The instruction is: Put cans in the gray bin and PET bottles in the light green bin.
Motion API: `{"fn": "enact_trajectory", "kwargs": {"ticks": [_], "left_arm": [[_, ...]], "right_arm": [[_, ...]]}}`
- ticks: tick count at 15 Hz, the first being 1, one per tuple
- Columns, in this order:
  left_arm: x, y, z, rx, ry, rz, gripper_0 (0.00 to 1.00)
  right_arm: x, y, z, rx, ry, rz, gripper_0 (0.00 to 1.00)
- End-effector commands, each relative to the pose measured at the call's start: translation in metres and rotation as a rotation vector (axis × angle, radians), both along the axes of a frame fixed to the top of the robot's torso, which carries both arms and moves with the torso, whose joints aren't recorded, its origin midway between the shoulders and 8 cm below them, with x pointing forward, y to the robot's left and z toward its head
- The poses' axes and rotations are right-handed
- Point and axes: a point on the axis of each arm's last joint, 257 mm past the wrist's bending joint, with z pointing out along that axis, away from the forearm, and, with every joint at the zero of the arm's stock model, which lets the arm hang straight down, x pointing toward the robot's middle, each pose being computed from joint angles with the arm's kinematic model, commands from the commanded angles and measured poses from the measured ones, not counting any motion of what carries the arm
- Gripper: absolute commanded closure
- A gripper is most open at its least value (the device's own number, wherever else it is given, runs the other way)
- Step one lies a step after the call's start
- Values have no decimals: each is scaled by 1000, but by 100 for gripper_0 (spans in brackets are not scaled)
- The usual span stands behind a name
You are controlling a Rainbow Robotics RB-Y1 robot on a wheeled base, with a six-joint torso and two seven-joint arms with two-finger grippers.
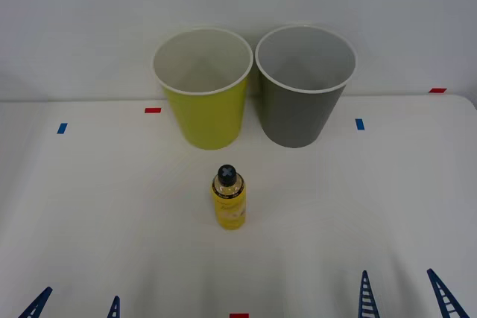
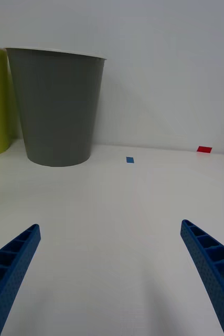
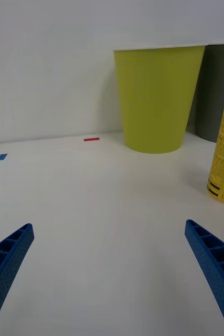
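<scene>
Upright on the white table, about midway across and well short of the far edge: one small PET bottle of yellow liquid, black screw cap on top, yellow label around the body. Behind it, close to the far edge, two tapered round bins side by side, rims nearly touching: the light green bin to the left, the gray bin to the right, both white-rimmed, pale inside, nothing visible within. Bottle standing nearer the light green bin, apart from both.

Low at the near edge toward the left corner, the left gripper, blue ribbed fingers spread wide apart, holding nothing, facing the light green bin with the bottle off to one side just ahead. Low at the near edge toward the right corner, the right gripper, fingers likewise spread wide and empty, facing the gray bin across bare tabletop.

Scattered on the table: small blue tape marks toward the left and right edges, red tape marks near the far edge and at the near edge's middle.
</scene>
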Motion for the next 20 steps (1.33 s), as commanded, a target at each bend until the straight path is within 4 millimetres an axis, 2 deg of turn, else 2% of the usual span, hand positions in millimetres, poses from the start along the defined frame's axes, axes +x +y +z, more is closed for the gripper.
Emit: {"fn": "enact_trajectory", "kwargs": {"ticks": [1, 14, 15, 17, 20], "left_arm": [[0, 0, 0, 0, 0, 0, 0], [0, 0, 0, 0, 0, 0, 0], [1, -2, -12, 16, 12, -13, 0], [7, -8, -10, 80, -43, -86, 0], [21, -27, -2, 69, -85, -213, 0]], "right_arm": [[0, 0, 0, 0, 0, 0, 8], [0, 0, 0, 0, 0, 0, 7], [0, 0, 0, 0, 0, 0, 7], [0, 0, 0, 0, 0, 0, 7], [0, 0, 0, 0, 0, 0, 7]]}}
